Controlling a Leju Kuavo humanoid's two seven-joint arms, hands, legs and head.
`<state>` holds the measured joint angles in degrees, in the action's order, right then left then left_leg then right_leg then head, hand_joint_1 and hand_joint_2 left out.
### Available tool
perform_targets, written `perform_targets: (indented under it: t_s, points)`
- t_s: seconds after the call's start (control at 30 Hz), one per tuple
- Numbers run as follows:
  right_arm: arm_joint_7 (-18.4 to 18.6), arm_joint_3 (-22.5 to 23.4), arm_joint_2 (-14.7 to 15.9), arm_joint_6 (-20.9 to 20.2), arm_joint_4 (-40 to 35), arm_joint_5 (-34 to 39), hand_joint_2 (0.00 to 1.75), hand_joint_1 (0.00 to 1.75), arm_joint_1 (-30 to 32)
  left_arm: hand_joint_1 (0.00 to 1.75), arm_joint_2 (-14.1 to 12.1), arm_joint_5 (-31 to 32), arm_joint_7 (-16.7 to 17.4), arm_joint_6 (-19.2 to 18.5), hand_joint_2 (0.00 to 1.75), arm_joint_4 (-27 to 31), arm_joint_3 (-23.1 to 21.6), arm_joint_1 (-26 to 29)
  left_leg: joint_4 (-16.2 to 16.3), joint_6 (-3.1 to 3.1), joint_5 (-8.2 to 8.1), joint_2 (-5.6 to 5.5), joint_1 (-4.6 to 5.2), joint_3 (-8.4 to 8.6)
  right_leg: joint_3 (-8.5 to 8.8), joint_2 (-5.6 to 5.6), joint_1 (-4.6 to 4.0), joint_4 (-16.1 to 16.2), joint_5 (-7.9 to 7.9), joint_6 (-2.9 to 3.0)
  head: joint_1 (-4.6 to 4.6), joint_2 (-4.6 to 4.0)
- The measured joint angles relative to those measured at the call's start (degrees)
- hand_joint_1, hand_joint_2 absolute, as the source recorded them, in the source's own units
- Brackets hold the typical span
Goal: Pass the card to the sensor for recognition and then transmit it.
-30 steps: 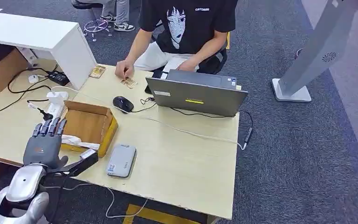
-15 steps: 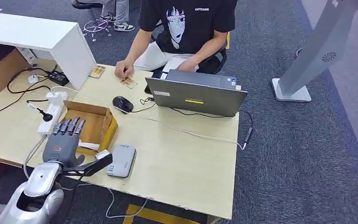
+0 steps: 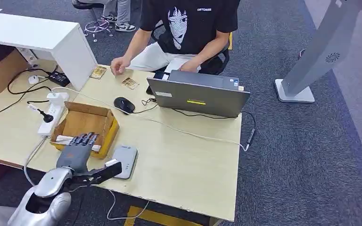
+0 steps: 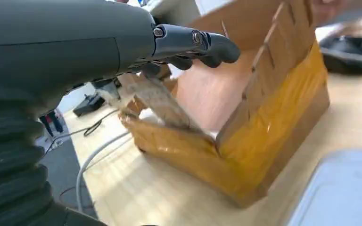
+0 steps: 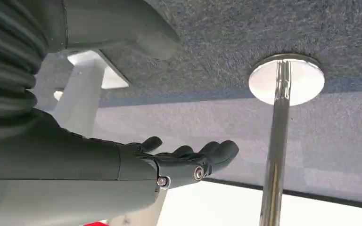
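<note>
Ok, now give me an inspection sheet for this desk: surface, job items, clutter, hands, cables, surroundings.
Surface: light wooden table.
Job's things: grey card reader lying flat near the front edge; small cards by the seated person's hand. The left hand holds no card.
Clutter: open cardboard box, laptop, mouse.
Hands: left hand over the box's near edge, beside the reader; right hand hangs above the carpet, fingers apart, holding nothing.
Cables: white cable crosses the table; black leads and power strip at the left.
Surroundings: person, white kiosk stand, white cabinet.
</note>
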<state>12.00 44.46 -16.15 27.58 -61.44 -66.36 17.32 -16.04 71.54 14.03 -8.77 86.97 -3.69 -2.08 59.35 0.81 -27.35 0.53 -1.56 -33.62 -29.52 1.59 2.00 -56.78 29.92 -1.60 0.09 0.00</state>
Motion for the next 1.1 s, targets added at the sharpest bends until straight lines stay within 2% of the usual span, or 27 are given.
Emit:
perform_targets:
  t_s: [0.13, 0.33, 0.87, 0.9, 0.97, 1.03, 1.07, 1.1]
  points:
    - [0.0, 0.3, 0.0, 0.0, 0.3, 0.0, 1.75, 0.0, 0.0, 0.0, -0.7, -0.8, 0.6, -1.3, 1.75, 0.0, 0.0, -0.1, 0.0, 0.0, 0.0, 0.0, 0.0, 0.0, 0.0, 0.0, 0.0, 0.0, 0.0, 0.0, -0.02, 0.0]
    - [0.6, 0.5, 0.0, 0.0, 0.4, 1.2, 1.75, 0.0, 0.0, 0.0, -1.5, -0.2, 1.5, -1.2, 1.75, 0.0, 0.0, -0.7, 0.0, 0.0, 0.0, 0.0, 0.0, 0.0, 0.0, 0.0, 0.0, 0.0, 0.0, 0.0, 0.0, 0.0]
    - [1.6, 0.0, 0.0, 0.0, -0.1, 3.2, 1.75, 0.0, 0.2, 0.03, -1.5, 2.7, 2.4, 1.9, 1.75, 0.0, 0.0, -1.5, 0.0, 0.0, 0.0, 0.0, 0.0, 0.01, -0.01, 0.0, 0.0, 0.0, 0.0, 0.0, 0.0, 0.0]
    - [1.6, -0.1, 0.0, 0.0, -0.1, 3.2, 1.75, 0.0, 0.2, 0.09, -1.5, 2.7, 2.4, 1.9, 1.75, 0.0, 0.0, -1.5, 0.0, 0.0, 0.0, 0.0, 0.0, 0.01, -0.01, 0.0, 0.0, 0.0, 0.0, 0.0, 0.0, 0.0]
    - [1.6, -0.1, 0.0, 0.0, -0.1, 3.2, 1.75, 0.0, 0.3, 0.33, -1.4, 2.8, 2.4, 1.9, 1.75, 0.0, 0.0, -1.5, 0.0, 0.0, 0.0, 0.0, 0.0, 0.01, -0.01, 0.0, 0.0, 0.0, 0.0, 0.0, 0.0, 0.0]
    - [1.6, -0.1, 0.0, 0.0, -0.1, 3.2, 1.75, 0.0, 0.3, 0.89, -1.4, 2.9, 2.4, 2.1, 1.75, 0.0, 0.0, -1.5, 0.0, 0.0, 0.0, 0.0, 0.0, 0.01, -0.01, 0.0, 0.0, 0.0, 0.0, 0.0, 0.0, 0.0]
    - [1.7, -0.1, 0.0, 0.0, -0.2, 3.2, 1.75, 0.0, 0.3, 1.08, -1.4, 3.0, 2.4, 2.2, 1.75, 0.0, 0.0, -1.5, 0.0, 0.0, 0.0, 0.0, 0.0, 0.01, -0.01, 0.0, 0.0, 0.0, 0.0, 0.0, 0.0, 0.0]
    - [1.7, -0.2, 0.0, 0.0, -0.2, 3.2, 1.75, 0.0, 0.3, 1.5, -1.4, 3.0, 2.4, 2.2, 1.75, 0.0, 0.0, -1.5, 0.0, 0.0, 0.0, 0.0, 0.0, 0.01, -0.01, 0.0, 0.0, 0.0, 0.0, 0.0, 0.0, 0.0]
